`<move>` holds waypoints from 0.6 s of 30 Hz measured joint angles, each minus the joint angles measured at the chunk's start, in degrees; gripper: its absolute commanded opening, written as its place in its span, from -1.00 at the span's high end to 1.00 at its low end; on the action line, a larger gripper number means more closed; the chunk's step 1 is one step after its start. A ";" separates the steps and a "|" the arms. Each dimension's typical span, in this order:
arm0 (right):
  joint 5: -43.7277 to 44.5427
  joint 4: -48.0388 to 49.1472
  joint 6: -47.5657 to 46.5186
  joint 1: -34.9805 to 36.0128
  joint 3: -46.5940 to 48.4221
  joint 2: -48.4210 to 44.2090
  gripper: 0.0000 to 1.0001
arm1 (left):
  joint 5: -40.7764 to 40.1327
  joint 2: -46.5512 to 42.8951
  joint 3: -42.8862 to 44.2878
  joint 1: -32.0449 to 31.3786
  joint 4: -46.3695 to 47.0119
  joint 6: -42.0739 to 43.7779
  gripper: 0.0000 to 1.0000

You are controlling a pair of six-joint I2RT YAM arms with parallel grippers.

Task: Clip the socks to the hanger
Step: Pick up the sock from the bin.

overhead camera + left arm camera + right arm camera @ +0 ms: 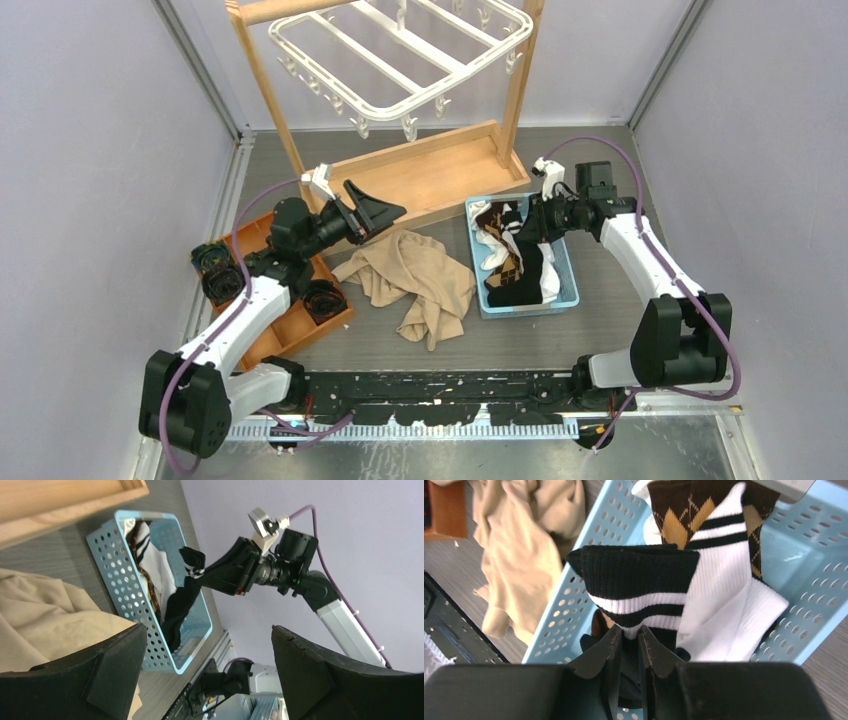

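Note:
My right gripper (pixel 629 632) is shut on the cuff of a black sock with white stripes (pixel 636 587). It holds that sock up over the blue basket (pixel 570 285), and the sock's foot hangs down into the basket (pixel 180 605). A brown argyle sock (pixel 679 510) and a white sock with black bands (pixel 719 555) lie in the basket. The white hanger (pixel 400 60) hangs on the wooden stand at the back, its clips pointing down. My left gripper (pixel 385 212) is open and holds nothing. It hovers above the table, left of the basket, facing the right arm (pixel 209 628).
A plain beige cloth (pixel 420 280) lies crumpled between the arms. The wooden stand's base tray (pixel 430 175) sits behind it. An orange-brown tray (pixel 290 325) with black rolled items lies under the left arm. Purple walls close in both sides.

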 measured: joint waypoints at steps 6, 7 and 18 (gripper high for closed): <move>4.15 0.37 -2.16 3.30 -0.17 7.72 0.39 | -0.04 2.19 0.00 -3.69 1.31 -0.28 -0.83; 4.98 0.37 -2.40 3.91 -0.13 9.79 0.38 | -0.07 2.19 0.00 -3.98 1.64 -0.33 -0.82; 17.27 0.13 -2.95 5.55 3.50 16.35 0.19 | -2.84 -4.55 -1.49 -4.39 -0.13 0.31 -0.83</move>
